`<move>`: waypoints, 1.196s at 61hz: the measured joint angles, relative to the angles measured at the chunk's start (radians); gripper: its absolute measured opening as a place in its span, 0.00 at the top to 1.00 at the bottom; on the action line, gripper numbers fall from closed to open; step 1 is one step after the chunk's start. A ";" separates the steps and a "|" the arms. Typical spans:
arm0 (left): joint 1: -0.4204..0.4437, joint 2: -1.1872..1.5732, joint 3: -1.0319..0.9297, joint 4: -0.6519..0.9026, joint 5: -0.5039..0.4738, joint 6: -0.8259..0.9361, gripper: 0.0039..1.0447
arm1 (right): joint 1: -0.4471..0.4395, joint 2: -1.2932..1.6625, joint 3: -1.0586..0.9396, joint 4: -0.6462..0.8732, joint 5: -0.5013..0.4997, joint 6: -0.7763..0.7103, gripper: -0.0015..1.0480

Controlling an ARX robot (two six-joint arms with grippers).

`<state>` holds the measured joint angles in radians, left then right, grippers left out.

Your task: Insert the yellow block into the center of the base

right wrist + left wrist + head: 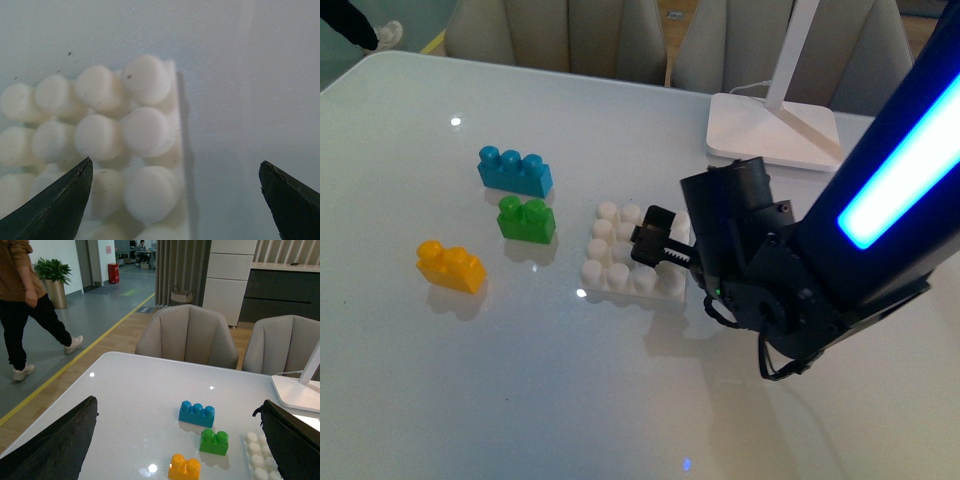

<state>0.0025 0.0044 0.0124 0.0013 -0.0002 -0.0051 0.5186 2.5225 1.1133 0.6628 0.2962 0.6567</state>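
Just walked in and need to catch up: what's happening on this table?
The right pincer is open and empty, over the right side of the white studded base. The yellow block lies untouched on the table, off to the base's left. The left pincer is also open, holding nothing.

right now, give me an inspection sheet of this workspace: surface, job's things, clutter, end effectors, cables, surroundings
surface: glossy white table, light glints on it
job's things: small orange-yellow plastic two-stud brick lies loose, apart from the flat square white studded plastic plate; no brick on the plate
clutter: green two-stud brick, blue three-stud brick, white lamp foot
end effectors: right end effector open, empty, over the plate's right edge; left end effector open, empty, back from the bricks
cables: white lamp cord behind the foot; black wire loop under the right arm
surroundings: beige chairs, walking person, potted plant
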 joint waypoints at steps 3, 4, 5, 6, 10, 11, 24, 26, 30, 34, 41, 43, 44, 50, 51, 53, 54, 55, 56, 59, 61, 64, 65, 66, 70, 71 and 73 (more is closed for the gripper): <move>0.000 0.000 0.000 0.000 0.000 0.000 0.07 | -0.019 -0.039 -0.036 0.024 -0.010 -0.005 0.08; 0.000 0.000 0.000 0.000 0.000 0.000 0.07 | -0.022 -0.047 -0.042 0.028 -0.015 -0.007 0.08; 0.000 0.000 0.000 0.000 0.000 0.000 0.07 | -0.028 -0.063 -0.055 0.037 -0.024 -0.010 0.08; 0.000 0.000 0.000 0.000 0.000 0.000 0.07 | -0.031 -0.072 -0.061 0.042 -0.027 -0.013 0.08; 0.000 0.000 0.000 0.000 0.000 0.000 0.07 | -0.048 -0.135 -0.103 0.070 -0.047 -0.027 0.08; 0.000 0.000 0.000 0.000 0.000 0.000 0.07 | -0.054 -0.159 -0.114 0.076 -0.053 -0.031 0.08; 0.000 0.000 0.000 0.000 0.000 0.000 0.07 | -0.111 -0.453 -0.350 0.130 -0.132 -0.128 0.08; 0.000 0.000 0.000 0.000 0.000 0.000 0.07 | -0.118 -0.499 -0.394 0.129 -0.138 -0.143 0.08; 0.000 0.000 0.000 0.000 0.000 0.000 0.07 | -0.131 -0.582 -0.471 0.122 -0.146 -0.166 0.08; 0.000 0.000 0.000 0.000 0.000 0.000 0.07 | -0.146 -0.661 -0.531 0.106 -0.148 -0.174 0.08; 0.000 0.000 0.000 0.000 0.000 0.000 0.07 | -0.173 -0.819 -0.620 0.056 -0.145 -0.177 0.08; 0.000 0.000 0.000 0.000 0.000 0.000 0.07 | -0.183 -0.877 -0.648 0.034 -0.143 -0.177 0.08; 0.000 0.000 0.000 0.000 0.000 0.000 0.07 | -0.185 -0.892 -0.654 0.029 -0.142 -0.177 0.08; 0.000 0.000 0.000 0.000 0.000 0.000 0.07 | -0.208 -0.998 -0.765 0.181 -0.045 -0.257 0.16; 0.000 0.000 0.000 0.000 0.002 0.000 0.07 | -0.213 -1.005 -0.795 0.261 -0.030 -0.309 0.19; 0.000 0.000 0.000 0.000 0.000 0.000 0.07 | -0.234 -1.057 -0.871 0.395 -0.034 -0.409 0.27; 0.000 0.000 0.000 0.000 -0.001 0.000 0.07 | -0.239 -1.074 -0.885 0.410 -0.036 -0.430 0.29; 0.000 0.000 0.000 0.000 -0.001 0.000 0.07 | -0.248 -1.109 -0.906 0.428 -0.040 -0.467 0.33; 0.000 0.000 0.000 0.000 0.000 0.000 0.07 | -0.253 -1.129 -0.915 0.432 -0.043 -0.492 0.34; 0.000 0.000 0.000 0.000 0.000 0.000 0.07 | -0.275 -1.219 -0.941 0.433 -0.058 -0.544 0.43; 0.000 0.000 0.000 0.000 0.000 0.000 0.07 | -0.290 -1.275 -0.958 0.423 -0.074 -0.578 0.49; 0.000 0.000 0.000 0.000 0.000 0.000 0.07 | -0.308 -1.326 -0.980 0.400 -0.093 -0.603 0.58; 0.000 0.000 0.000 0.000 0.000 0.000 0.07 | -0.314 -1.342 -0.989 0.388 -0.101 -0.610 0.61; 0.000 0.000 0.000 0.000 0.000 0.000 0.07 | -0.317 -1.350 -0.993 0.383 -0.105 -0.612 0.63; 0.000 0.000 0.000 0.000 0.000 0.000 0.07 | -0.340 -1.403 -1.021 0.341 -0.126 -0.628 0.74; 0.000 0.000 0.000 0.000 0.000 0.000 0.07 | -0.346 -1.418 -1.027 0.329 -0.131 -0.629 0.78; 0.000 0.000 0.000 0.000 0.000 0.000 0.07 | -0.356 -1.444 -1.036 0.311 -0.138 -0.632 0.83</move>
<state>0.0025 0.0044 0.0124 0.0010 -0.0002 -0.0051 0.1631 1.0790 0.0776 0.9741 0.1581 0.0246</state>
